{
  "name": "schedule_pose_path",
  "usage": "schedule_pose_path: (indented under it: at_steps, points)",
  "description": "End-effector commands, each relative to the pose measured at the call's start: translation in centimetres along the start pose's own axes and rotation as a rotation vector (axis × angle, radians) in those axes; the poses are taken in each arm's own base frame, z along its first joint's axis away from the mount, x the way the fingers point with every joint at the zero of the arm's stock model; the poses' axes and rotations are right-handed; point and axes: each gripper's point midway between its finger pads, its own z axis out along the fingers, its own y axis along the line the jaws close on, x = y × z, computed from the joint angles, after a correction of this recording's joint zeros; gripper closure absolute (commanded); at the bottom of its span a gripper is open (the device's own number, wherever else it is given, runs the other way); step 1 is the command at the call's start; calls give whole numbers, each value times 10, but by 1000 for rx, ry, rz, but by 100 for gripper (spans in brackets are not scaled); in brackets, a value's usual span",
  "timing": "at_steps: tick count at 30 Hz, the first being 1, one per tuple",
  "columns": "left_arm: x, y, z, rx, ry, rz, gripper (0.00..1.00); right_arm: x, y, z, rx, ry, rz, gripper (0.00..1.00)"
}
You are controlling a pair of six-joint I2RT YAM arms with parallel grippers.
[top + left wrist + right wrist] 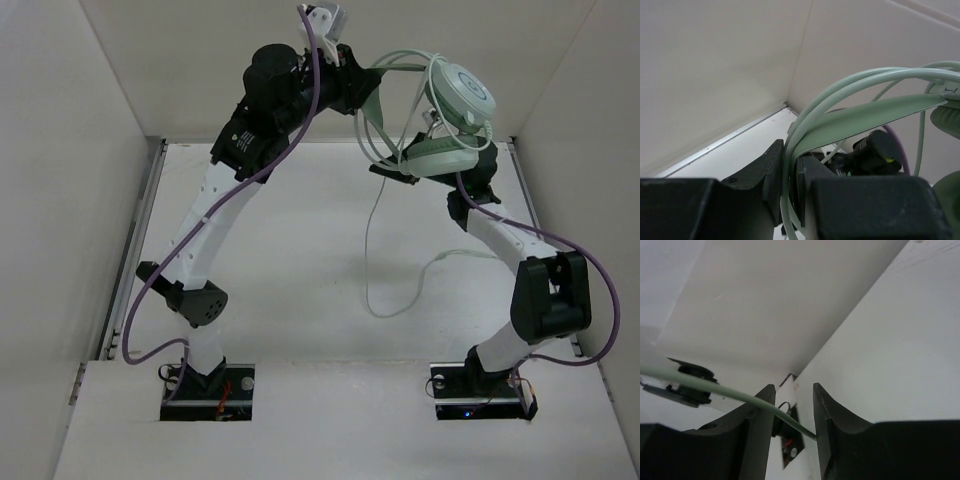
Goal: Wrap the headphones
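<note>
A: Headphones [455,100] — where are they, seen from above?

B: Held up off the table [300,240], at the far end near the back wall. The left gripper [350,90] has the headband, so the two ear cups [462,90] hang free to its right. The cable [370,260] drops from them and loops down toward the table. The right gripper [405,168] sits just beside the lower cup, by the cable's upper end. I judge that one arm serves as a stand while the other feeds the cable round.

A: And the left wrist view?

B: Its fingers [767,170] are closed tight on the headband [855,87]. The thin mint wires and the flat strap pass through the narrow slot between them. A firm pinch there should stop the set from swinging.

A: The right wrist?

B: There the fingers [757,430] stand apart, with a gap far wider than the cable [715,387] running through it. So it is not clamped — I would say it guides loosely and lets the cable slide.

A: Any writing?

B: No brand can be read. A tiny mark at the headband's end in the left wrist view is too small to tell.
</note>
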Motion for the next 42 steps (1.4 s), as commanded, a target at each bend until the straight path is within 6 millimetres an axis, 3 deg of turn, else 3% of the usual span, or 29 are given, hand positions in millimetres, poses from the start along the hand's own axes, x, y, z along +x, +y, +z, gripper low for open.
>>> schedule_pose_path:
  at_steps: [1, 6, 12, 14, 20, 28, 31, 34, 36, 39, 40, 41, 42]
  points:
    - [-69, -26, -11, 78, -208, -57, 98, 5, 58, 9, -172, 3, -31, 57]
    - [-87, -1, -5, -12, -288, -52, 98, 49, 62, 21, -193, 70, 39, 53]
    - [-105, 73, -9, -266, -382, -26, 98, 102, 71, 23, -226, 178, 58, 51]
    - [-111, 95, -15, -349, -411, -15, 98, 114, 74, 22, -230, 200, 65, 51]
    - [-120, 137, -30, -536, -457, 58, 98, 137, 91, 17, -281, 284, 60, 51]
    - [-127, 198, -57, -803, -487, 205, 98, 168, 104, -2, -311, 398, 20, 58]
    - [-119, 211, -56, -848, -463, 252, 98, 169, 109, -7, -317, 421, -2, 68]
    - [-110, 223, -54, -885, -431, 303, 98, 166, 119, -11, -343, 453, -41, 87]
    - [-101, 229, -51, -903, -408, 329, 98, 160, 124, -11, -344, 466, -52, 91]
    - [-80, 236, -42, -917, -347, 374, 98, 143, 130, -10, -324, 466, -82, 94]
    - [-70, 236, -37, -912, -319, 391, 98, 133, 130, -9, -306, 458, -100, 95]
    - [-45, 235, -29, -895, -249, 420, 98, 105, 126, -9, -244, 426, -159, 96]
    - [-44, 235, -29, -895, -248, 421, 98, 105, 126, -9, -243, 425, -160, 96]
